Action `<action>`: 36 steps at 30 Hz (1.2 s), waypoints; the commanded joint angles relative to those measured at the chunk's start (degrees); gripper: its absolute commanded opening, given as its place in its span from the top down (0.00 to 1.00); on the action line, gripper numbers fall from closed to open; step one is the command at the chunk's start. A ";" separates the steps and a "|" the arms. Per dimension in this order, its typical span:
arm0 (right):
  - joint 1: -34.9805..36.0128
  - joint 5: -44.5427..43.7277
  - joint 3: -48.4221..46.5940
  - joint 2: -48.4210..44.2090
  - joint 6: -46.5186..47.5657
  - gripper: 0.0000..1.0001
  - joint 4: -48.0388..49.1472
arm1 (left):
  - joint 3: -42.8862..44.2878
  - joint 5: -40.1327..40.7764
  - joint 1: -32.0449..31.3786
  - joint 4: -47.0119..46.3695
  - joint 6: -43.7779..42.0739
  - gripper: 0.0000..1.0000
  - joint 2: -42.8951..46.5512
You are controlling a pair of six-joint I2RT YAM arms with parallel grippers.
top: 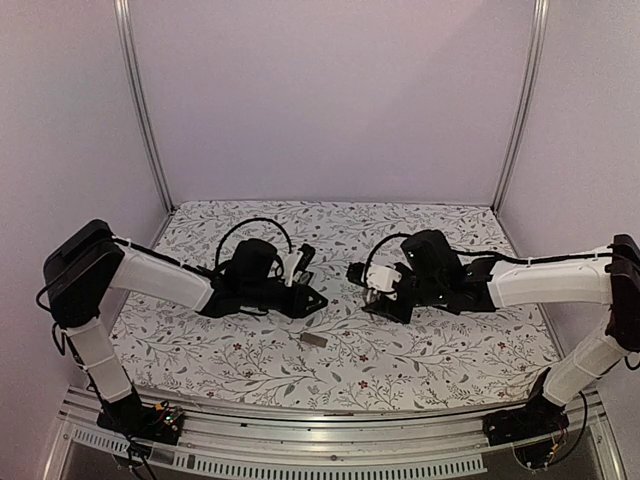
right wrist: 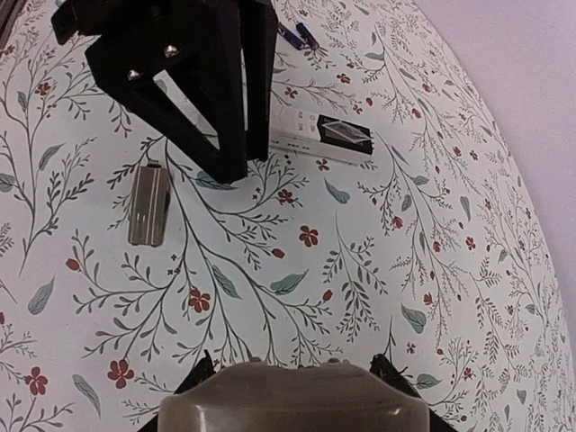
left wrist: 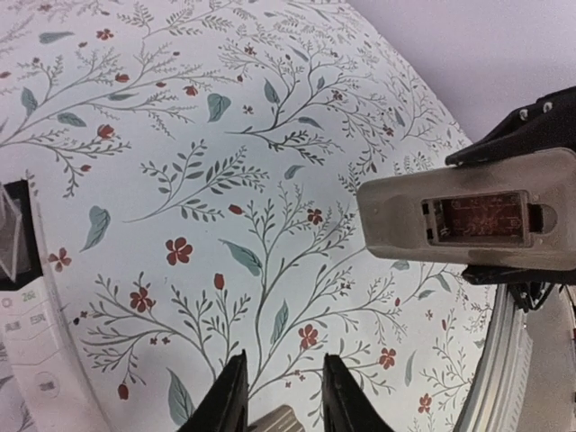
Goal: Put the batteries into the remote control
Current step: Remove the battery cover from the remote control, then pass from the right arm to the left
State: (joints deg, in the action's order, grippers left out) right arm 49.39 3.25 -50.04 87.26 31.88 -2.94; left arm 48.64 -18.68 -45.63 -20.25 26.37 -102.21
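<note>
The right gripper [right wrist: 292, 378] pinched the remote [left wrist: 459, 220] above the middle of the tabletop [top: 430, 350] while the left gripper [left wrist: 279, 396] hung parted and empty — pressing the batteries [right wrist: 297, 36] in could twist the remote loose.

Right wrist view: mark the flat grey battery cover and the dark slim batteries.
Flat grey battery cover [right wrist: 148, 205]: right wrist view, centre of its top face.
Dark slim batteries [right wrist: 292, 36]: right wrist view, body of the left one.

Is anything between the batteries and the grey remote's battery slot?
The slot on the grey plastic remote, held by the right end effector, is uncovered; a flat grey cover lies on the table. Only a flat white remote lies between it and the slim dark batteries.
</note>
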 commanded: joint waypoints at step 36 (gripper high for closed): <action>4.58 40.26 -6.71 -11.68 -8.87 0.94 20.97 | -3.89 5.11 -18.39 -4.43 -40.95 0.55 29.91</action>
State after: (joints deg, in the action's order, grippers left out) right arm 53.52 44.45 -55.90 75.09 22.96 17.21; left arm 43.70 -13.78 -62.78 -24.10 -15.00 -72.03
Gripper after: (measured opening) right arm 0.491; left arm 0.513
